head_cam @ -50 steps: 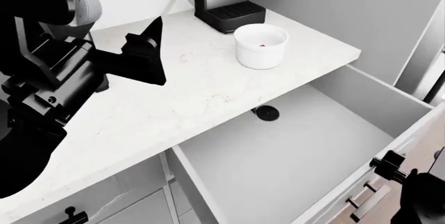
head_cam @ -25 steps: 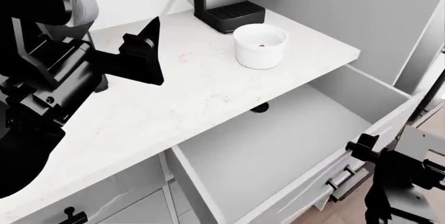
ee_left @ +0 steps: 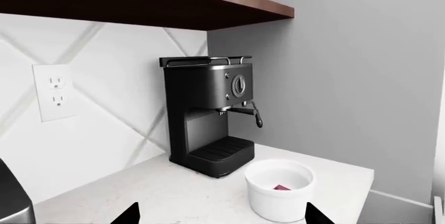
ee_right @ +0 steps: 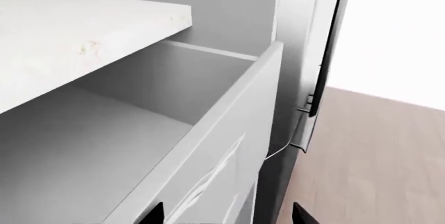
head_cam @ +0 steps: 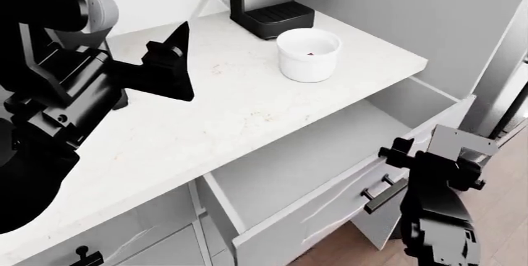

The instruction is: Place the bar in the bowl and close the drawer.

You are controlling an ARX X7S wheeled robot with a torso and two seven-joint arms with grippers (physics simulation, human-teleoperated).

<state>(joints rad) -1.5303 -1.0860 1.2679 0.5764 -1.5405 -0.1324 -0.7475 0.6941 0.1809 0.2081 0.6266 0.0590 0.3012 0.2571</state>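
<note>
The white bowl (head_cam: 310, 55) stands on the counter near the coffee machine, and the red bar (head_cam: 311, 53) lies inside it; the left wrist view also shows the bowl (ee_left: 278, 195) and the bar (ee_left: 282, 187). My left gripper (head_cam: 187, 62) hovers open over the counter, left of the bowl and apart from it. The drawer (head_cam: 326, 210) is partly open, its pale grey interior showing. My right gripper (head_cam: 417, 164) is open against the white front by the black handle (head_cam: 384, 195). In the right wrist view its fingertips straddle the drawer front (ee_right: 222, 146).
A black coffee machine (head_cam: 268, 0) stands at the back of the counter (head_cam: 231, 117) under a dark shelf (ee_left: 139, 0). A tall grey unit with a long handle (ee_right: 326, 52) rises right of the drawer. Wooden floor (ee_right: 375, 156) lies below. A narrower drawer's handle (head_cam: 86, 257) shows at lower left.
The drawer has slid well inward, with my right gripper following its front toward the cabinet. The round-bladed cutter inside is now out of sight under the counter. The left arm has barely moved.
</note>
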